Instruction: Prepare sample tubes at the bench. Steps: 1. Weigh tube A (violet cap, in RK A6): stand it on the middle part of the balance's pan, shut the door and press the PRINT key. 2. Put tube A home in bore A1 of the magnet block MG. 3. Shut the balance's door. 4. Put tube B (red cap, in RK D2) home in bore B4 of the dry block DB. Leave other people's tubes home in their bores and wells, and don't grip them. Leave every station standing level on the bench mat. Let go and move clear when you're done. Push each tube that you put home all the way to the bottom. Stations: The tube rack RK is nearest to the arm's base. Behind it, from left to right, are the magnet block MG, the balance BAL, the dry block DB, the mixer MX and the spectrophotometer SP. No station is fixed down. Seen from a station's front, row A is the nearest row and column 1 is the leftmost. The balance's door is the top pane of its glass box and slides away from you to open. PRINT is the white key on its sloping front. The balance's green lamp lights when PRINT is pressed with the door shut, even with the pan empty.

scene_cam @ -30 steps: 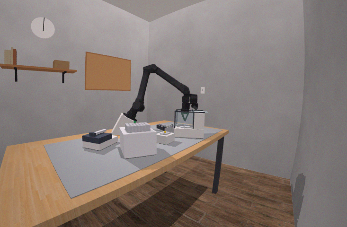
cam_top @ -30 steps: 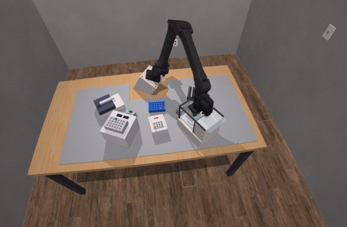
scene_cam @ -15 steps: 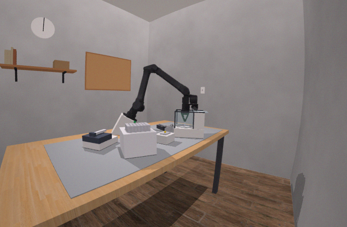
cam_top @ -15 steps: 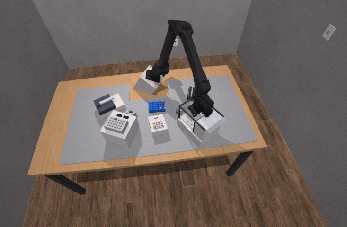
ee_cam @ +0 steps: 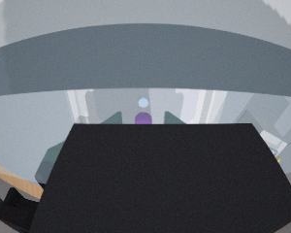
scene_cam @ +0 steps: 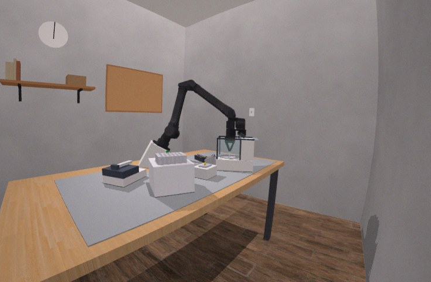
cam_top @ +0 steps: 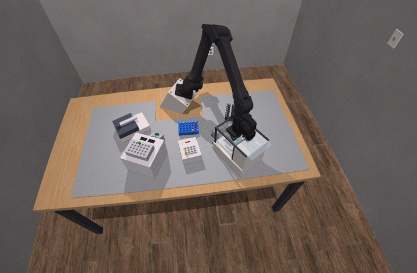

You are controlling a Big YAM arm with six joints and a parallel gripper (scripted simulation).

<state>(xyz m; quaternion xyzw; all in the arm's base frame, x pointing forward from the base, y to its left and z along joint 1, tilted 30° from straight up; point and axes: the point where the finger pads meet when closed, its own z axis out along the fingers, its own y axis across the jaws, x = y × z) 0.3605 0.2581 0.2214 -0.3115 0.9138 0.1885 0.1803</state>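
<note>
While my claw point(cam_top: 235, 136) point(scene_cam: 229, 150) point(ee_cam: 144, 117) reaches into balance point(cam_top: 227, 157) point(scene_cam: 234, 165), fingers stand partly spread, pinching nothing. Tube A point(ee_cam: 143, 118) shows violet cap midway between them, gap each side. Its long axis I cannot tell; next move probably needs this centring.

End effector point(cam_top: 235, 137) point(scene_cam: 229, 149) point(ee_cam: 144, 117) downward, partly open.

Lab-type bench room with plain grey walls: pale wooden table point(cam_top: 54, 154) point(scene_cam: 26, 205) with grey mat point(cam_top: 100, 167) point(scene_cam: 86, 212). Lab signs: blue rectangular tube rack point(cam_top: 188, 132), white glass-sided balance point(cam_top: 219, 151) point(scene_cam: 236, 165), white boxy block with grey well grid point(cam_top: 144, 165) point(scene_cam: 172, 179).
</note>
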